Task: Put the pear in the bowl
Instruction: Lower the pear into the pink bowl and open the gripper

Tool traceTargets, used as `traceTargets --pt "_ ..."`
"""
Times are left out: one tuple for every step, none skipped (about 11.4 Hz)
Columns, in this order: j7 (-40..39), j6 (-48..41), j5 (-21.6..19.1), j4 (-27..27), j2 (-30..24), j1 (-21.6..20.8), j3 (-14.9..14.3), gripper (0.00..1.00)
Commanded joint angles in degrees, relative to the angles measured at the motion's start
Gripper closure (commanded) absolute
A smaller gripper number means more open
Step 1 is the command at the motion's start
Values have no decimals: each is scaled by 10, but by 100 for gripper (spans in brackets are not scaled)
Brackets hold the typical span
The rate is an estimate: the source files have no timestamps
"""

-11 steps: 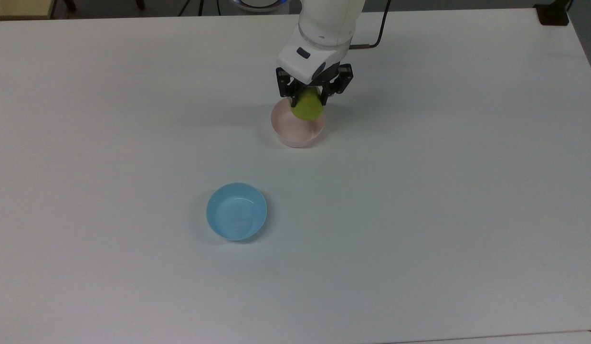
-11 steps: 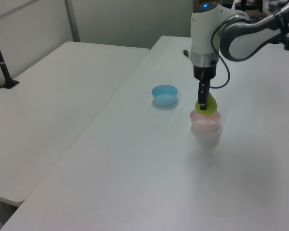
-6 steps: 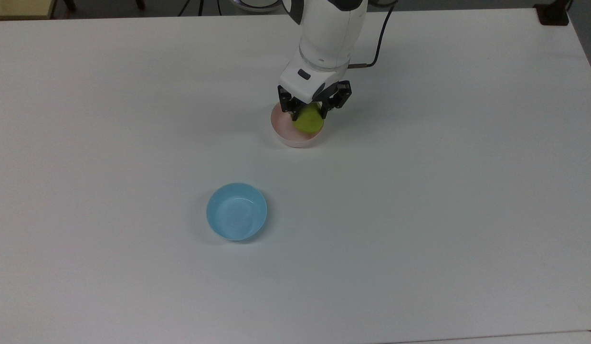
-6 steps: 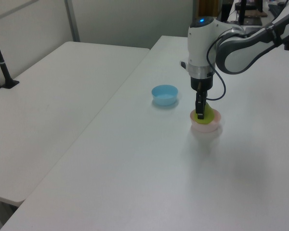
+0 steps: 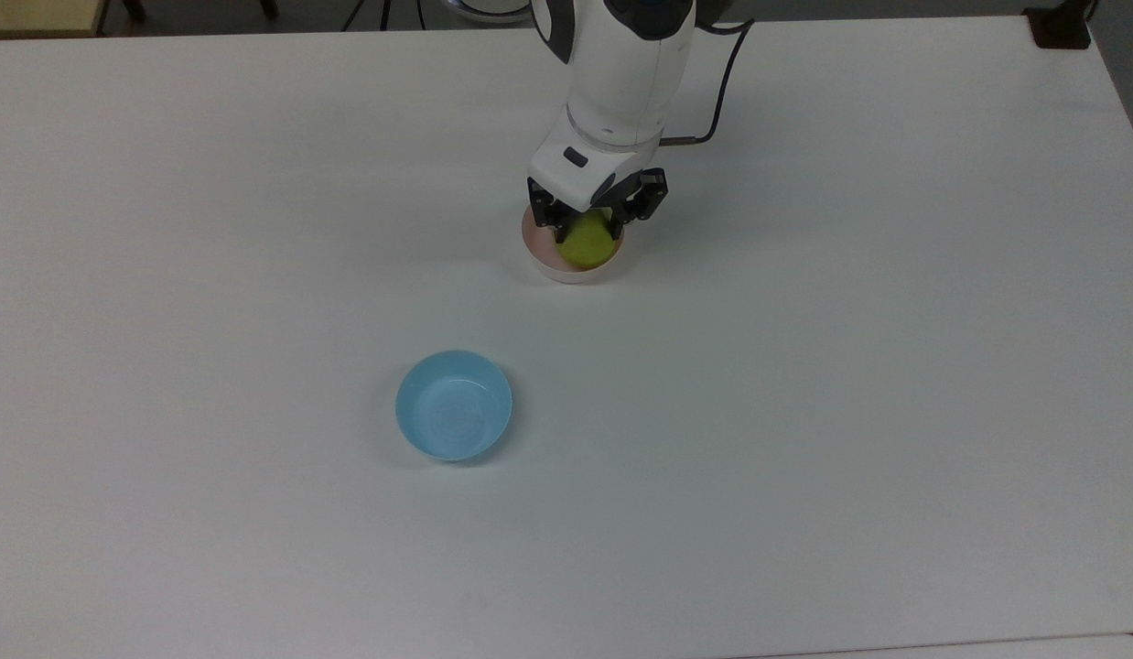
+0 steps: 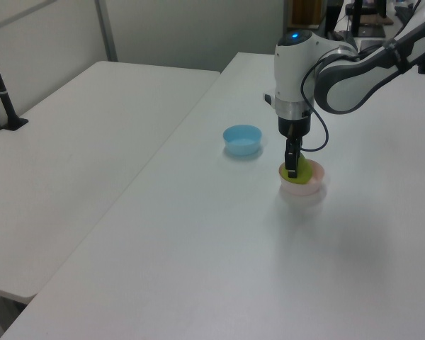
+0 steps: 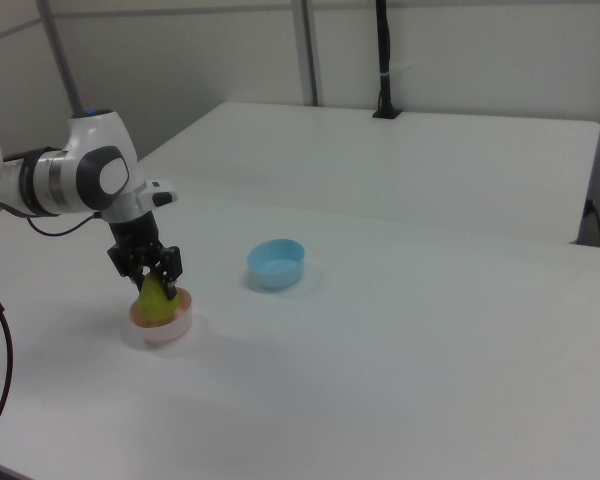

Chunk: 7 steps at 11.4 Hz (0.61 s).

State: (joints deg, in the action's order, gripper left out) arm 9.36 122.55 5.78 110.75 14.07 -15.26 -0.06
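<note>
fingers point(image 5: 586, 228) clamped on pear point(image 5: 586, 245), pear down inside pink bowl point(image 5: 541, 256), blue bowl point(image 5: 454, 405) well apart

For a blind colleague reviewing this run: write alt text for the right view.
A white robot arm's gripper holds a yellow-green pear inside a pale pink bowl at the right view's left, on a white table. A light blue bowl sits apart, toward the right view's middle. A second white table stands behind.
</note>
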Motion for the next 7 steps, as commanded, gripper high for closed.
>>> traceTargets --pt "0 7 -8 10 -8 8 0 42" --pt "0 -6 -8 8 -9 8 0 29" --pt "0 -21 -8 5 -12 8 0 19" --pt "0 -32 -8 3 -17 8 0 8" --pt "0 -42 -7 0 -21 8 0 5" --pt "0 -55 -8 -9 -26 9 0 2" --pt "0 -77 -8 -21 -33 10 -3 0"
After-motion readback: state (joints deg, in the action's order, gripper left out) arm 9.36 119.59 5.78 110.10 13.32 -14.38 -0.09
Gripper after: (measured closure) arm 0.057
